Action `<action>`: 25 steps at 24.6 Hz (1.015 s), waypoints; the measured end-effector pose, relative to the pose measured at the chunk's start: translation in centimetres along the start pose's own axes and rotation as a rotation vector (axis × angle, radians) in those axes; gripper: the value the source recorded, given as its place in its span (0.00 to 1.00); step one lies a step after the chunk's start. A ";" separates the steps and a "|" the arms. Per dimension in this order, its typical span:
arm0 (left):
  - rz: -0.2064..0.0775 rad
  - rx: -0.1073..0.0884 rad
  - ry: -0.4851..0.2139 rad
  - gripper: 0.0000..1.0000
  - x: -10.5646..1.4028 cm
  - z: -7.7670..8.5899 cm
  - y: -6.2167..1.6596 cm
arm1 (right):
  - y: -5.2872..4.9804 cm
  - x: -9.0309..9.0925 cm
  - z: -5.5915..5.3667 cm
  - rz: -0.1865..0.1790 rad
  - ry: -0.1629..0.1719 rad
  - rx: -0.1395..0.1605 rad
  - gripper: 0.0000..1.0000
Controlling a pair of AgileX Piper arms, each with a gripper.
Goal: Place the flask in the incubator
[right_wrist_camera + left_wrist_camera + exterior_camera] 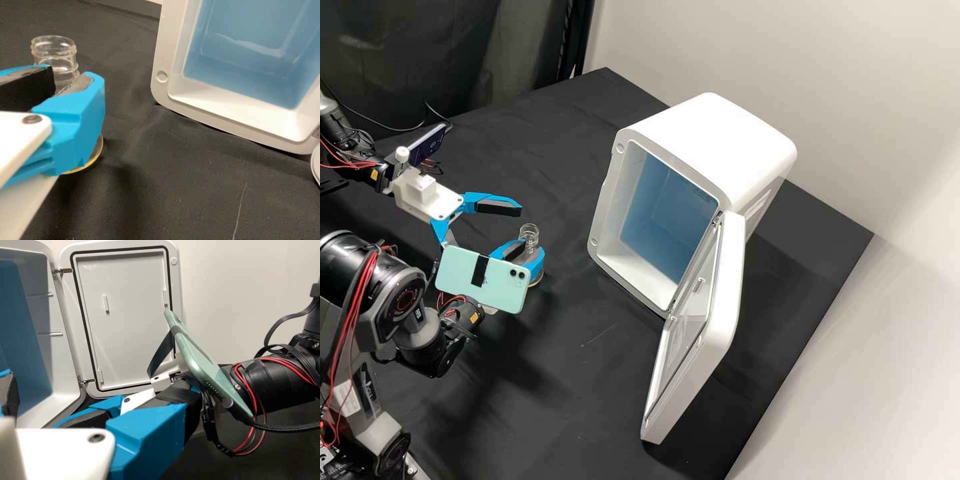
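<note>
**High view.** Find the incubator (720, 147) right of centre on the black bench (587, 120). Its door (713, 313) hangs open toward the lower centre, exposing a pale blue interior. The flask (531, 235) stands upright on the bench left of centre, well apart from the incubator. The right gripper (523, 257), on the arm carrying the mint-green phone (483, 277), sits at the flask. It covers the flask's lower body, and the neck rises above it. You cannot tell whether this gripper is clamped on the flask. The left gripper (480, 227) sits just up and left of the flask, with its fingers spread wide apart.

**Left wrist view.** The left gripper's blue fingers (145, 440) stand apart along the lower edge. The door's inner face (130, 320) occupies the upper centre. The phone (200, 365) crosses the frame right of centre.

**Right wrist view.** The flask (55, 52) appears at upper left. Its clear open neck rises just behind the right gripper (60, 107), and its base rim shows beneath the gripper on the bench (175, 175). The incubator's opening (165, 55) lies at upper right, apart from the flask.
</note>
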 end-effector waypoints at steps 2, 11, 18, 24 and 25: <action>0.000 0.000 0.000 1.00 0.0 0.0 0.00 | 0.0 0.0 0.0 0.002 0.001 0.000 0.00; 0.000 0.000 0.000 1.00 0.0 0.0 0.00 | 0.0 0.0 0.0 0.002 0.001 0.000 0.00; 0.000 0.000 0.000 1.00 0.0 0.0 0.00 | 0.0 0.0 0.0 0.002 0.001 0.000 1.00; 0.000 0.000 0.000 1.00 0.0 0.0 0.00 | 0.0 0.0 0.0 0.002 0.001 0.000 1.00; 0.000 0.000 0.000 1.00 0.0 0.0 0.00 | 0.0 0.0 0.0 0.002 0.001 0.000 1.00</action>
